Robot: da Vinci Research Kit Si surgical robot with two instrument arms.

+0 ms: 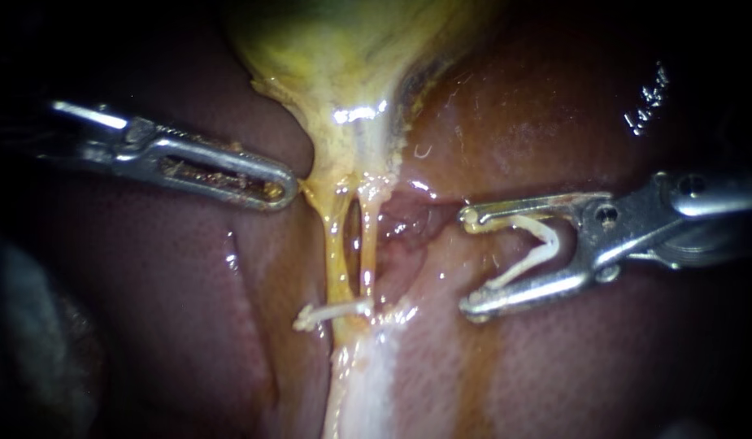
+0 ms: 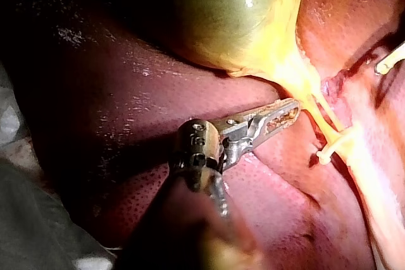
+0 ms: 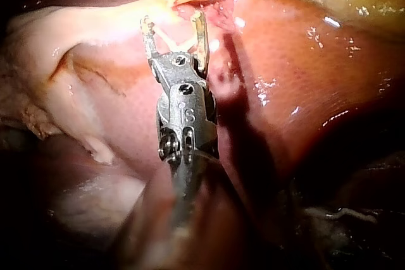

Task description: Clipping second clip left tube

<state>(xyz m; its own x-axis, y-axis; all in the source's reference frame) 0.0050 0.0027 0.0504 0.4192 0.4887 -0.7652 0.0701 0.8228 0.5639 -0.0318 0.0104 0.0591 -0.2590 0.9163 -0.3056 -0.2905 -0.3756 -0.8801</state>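
Observation:
The yellow-green gallbladder (image 1: 343, 57) narrows into two thin tubes, the left tube (image 1: 335, 252) and the right tube (image 1: 367, 244). A white clip (image 1: 335, 311) sits across their lower end. My left instrument (image 1: 288, 189) comes in from the left, its slotted jaws shut on tissue at the edge of the gallbladder's neck (image 1: 310, 183); the left wrist view shows it (image 2: 292, 107) the same way. My right instrument (image 1: 471, 260) stands right of the tubes and apart from them. Its jaws are spread wide, with a white V-shaped clip (image 1: 534, 244) seated between them.
Dark red liver (image 1: 554, 106) surrounds the tubes on both sides. A pale strip of tissue (image 1: 367, 382) runs down below the placed clip. A raw pink pocket (image 1: 408, 219) lies between the right tube and my right instrument. Grey cloth (image 2: 38, 219) lies beside the liver.

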